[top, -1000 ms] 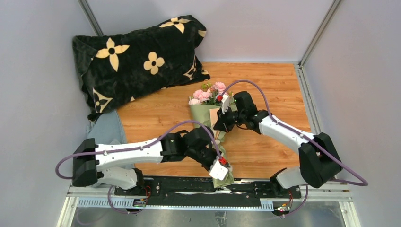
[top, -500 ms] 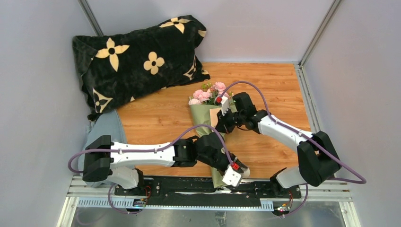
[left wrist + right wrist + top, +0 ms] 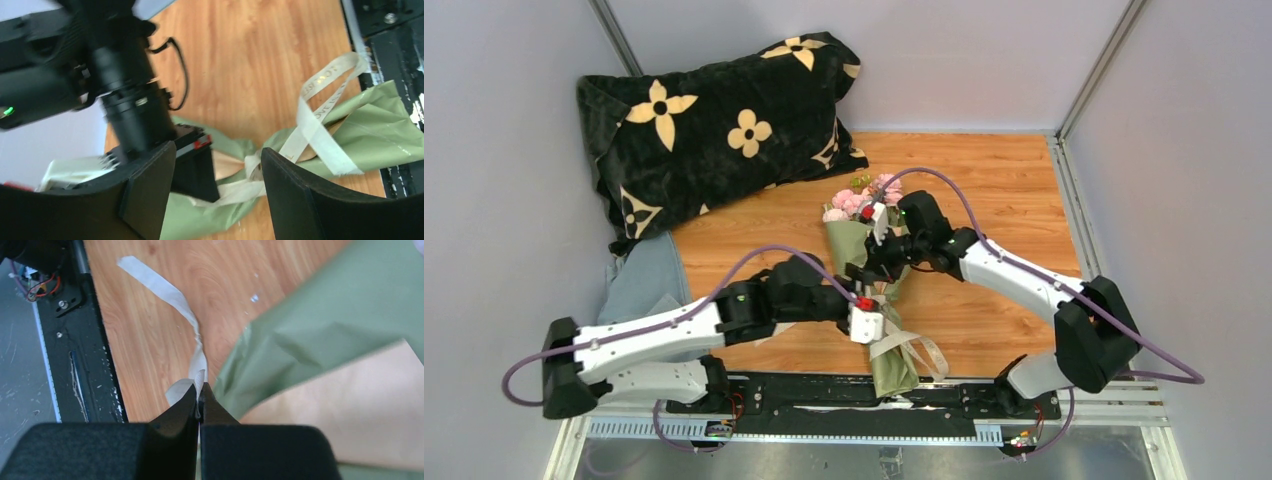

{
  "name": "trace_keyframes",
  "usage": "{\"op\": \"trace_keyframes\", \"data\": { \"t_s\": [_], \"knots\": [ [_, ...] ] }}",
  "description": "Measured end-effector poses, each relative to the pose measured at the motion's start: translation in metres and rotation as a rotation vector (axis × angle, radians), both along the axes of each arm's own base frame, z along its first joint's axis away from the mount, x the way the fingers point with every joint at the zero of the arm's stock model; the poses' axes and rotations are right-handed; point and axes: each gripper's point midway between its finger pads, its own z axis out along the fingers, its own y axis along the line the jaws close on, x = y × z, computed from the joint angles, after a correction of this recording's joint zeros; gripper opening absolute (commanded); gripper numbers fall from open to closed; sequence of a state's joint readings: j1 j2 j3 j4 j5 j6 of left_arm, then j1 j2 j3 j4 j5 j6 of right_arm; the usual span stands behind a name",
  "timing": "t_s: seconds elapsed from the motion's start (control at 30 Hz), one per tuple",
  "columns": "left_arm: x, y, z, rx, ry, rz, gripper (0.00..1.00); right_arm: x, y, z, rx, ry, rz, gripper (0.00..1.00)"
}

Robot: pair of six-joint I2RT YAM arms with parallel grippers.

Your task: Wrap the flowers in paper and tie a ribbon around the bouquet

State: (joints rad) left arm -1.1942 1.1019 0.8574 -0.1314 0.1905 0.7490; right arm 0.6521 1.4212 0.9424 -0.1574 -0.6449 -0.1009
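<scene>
Since the preceding frames the left gripper (image 3: 876,330) is being drawn back from the table's (image 3: 994,170) near edge to the waist of the bouquet (image 3: 894,372). Its jaws are being closed, and a tail of the ribbon (image 3: 919,350) is being left loose beside the stem end.

Top view: the bouquet's long axis is being laid from far to near, slightly slanted. The flowers (image 3: 856,200) are being pointed at the far edge, toward the pillow (image 3: 714,120), while the stem end is being let overhang the near edge. The right gripper (image 3: 856,272) is being held over the waist.

Left wrist view: nothing is being held between the spread fingers (image 3: 150,195). Ribbon loops are being shown slack across the olive paper (image 3: 395,135).

Right wrist view: the right gripper's jaws are being kept pinched together on a ribbon strand, just beside the paper's fold.

Judged risks: with one end released, the tie is probably being slackened, so the paper could be unrolling. A hard pull on the pinched strand could be dragging the bouquet farther over the near edge, or the strand could be slipping free.
</scene>
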Motion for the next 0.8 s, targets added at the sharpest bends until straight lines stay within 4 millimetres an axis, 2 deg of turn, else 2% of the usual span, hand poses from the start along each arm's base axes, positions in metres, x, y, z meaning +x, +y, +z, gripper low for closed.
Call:
{"op": "trace_keyframes", "data": {
  "t_s": [0.1, 0.23, 0.37, 0.43, 0.47, 0.57, 0.7, 0.8],
  "knots": [
    [0.009, 0.035, 0.019, -0.083, 0.011, 0.100, 0.63, -0.011, 0.024, 0.006, 0.004, -0.016, 0.078, 0.00],
    [0.015, 0.067, 0.007, -0.119, 0.052, 0.199, 0.50, -0.017, 0.055, -0.008, -0.038, 0.012, 0.150, 0.07],
    [0.022, 0.084, -0.024, -0.089, 0.114, 0.270, 0.46, -0.014, 0.073, -0.042, -0.120, 0.087, 0.168, 0.38],
    [0.026, 0.092, -0.040, -0.059, 0.137, 0.298, 0.45, -0.014, 0.075, -0.055, -0.162, 0.116, 0.166, 0.61],
    [0.027, 0.094, -0.045, -0.048, 0.145, 0.304, 0.45, -0.014, 0.075, -0.059, -0.182, 0.127, 0.166, 0.68],
    [0.027, 0.097, -0.057, -0.023, 0.166, 0.304, 0.45, -0.015, 0.076, -0.057, -0.218, 0.134, 0.166, 0.72],
    [0.024, 0.090, -0.070, 0.014, 0.196, 0.268, 0.46, -0.009, 0.072, -0.040, -0.243, 0.096, 0.149, 0.73],
    [0.020, 0.084, -0.082, 0.047, 0.224, 0.233, 0.42, -0.005, 0.061, -0.023, -0.271, 0.048, 0.117, 0.62]
  ]
}}
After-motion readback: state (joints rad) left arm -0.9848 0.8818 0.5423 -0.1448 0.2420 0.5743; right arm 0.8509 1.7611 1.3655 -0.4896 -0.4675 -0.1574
